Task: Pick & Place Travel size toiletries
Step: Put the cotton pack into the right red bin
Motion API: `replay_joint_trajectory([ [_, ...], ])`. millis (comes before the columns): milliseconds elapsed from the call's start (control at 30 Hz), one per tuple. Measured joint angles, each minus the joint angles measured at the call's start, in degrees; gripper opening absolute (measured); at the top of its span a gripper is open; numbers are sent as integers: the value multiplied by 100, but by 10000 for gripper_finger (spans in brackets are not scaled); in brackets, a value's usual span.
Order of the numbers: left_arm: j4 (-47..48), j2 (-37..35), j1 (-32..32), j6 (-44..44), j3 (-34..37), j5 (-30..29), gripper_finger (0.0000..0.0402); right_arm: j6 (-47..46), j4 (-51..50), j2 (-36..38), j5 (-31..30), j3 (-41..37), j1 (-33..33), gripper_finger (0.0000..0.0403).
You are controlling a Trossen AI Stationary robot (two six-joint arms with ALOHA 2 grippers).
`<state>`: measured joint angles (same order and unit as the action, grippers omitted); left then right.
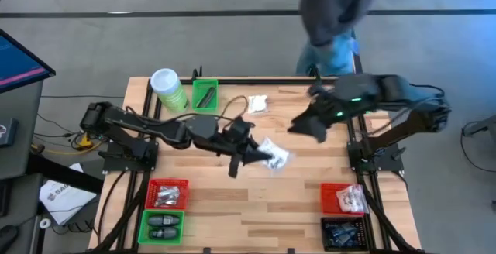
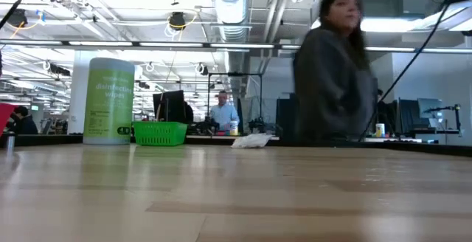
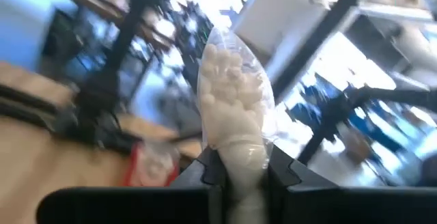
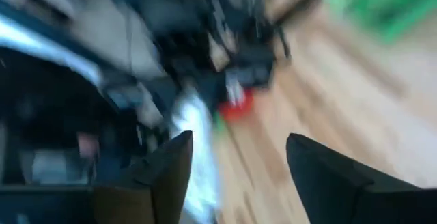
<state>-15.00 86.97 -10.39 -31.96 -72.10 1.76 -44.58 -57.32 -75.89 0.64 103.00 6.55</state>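
My left tool (image 3: 235, 173) is pinched tight on a clear sachet (image 3: 235, 98) of white pellets, held above the middle of the wooden surface (image 1: 256, 200). My right tool (image 4: 235, 162) hangs over the far right side with its fingers spread and nothing between them. A white packet (image 1: 256, 104) lies near the green bin (image 1: 205, 95) at the far edge.

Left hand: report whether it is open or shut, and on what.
Shut. In the left wrist view the left hand pinches a clear sachet of white pellets between its fingers, the sachet sticking out past them.
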Motion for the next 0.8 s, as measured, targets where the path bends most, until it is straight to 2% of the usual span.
replay_joint_trajectory([
  [133, -480, -84, 47, 1, -2, -527, 25, -52, 579, 374, -1374, 5, 383, 238],
  [200, -683, -153, 61, -5, 2, -696, 25, 21, 778, 476, -1862, 9, 603, 239],
  [367, -1222, -170, 190, -121, -1, -908, 25, 153, 1072, 414, -2318, 0, 1073, 239],
  [600, -1534, -163, 245, -147, 0, -1165, 25, 660, 1590, 195, -3583, -5, 1569, 240],
  [800, -2032, -158, 242, -11, 2, -1431, 25, 733, 1781, 160, -3677, 1, 1711, 240],
])
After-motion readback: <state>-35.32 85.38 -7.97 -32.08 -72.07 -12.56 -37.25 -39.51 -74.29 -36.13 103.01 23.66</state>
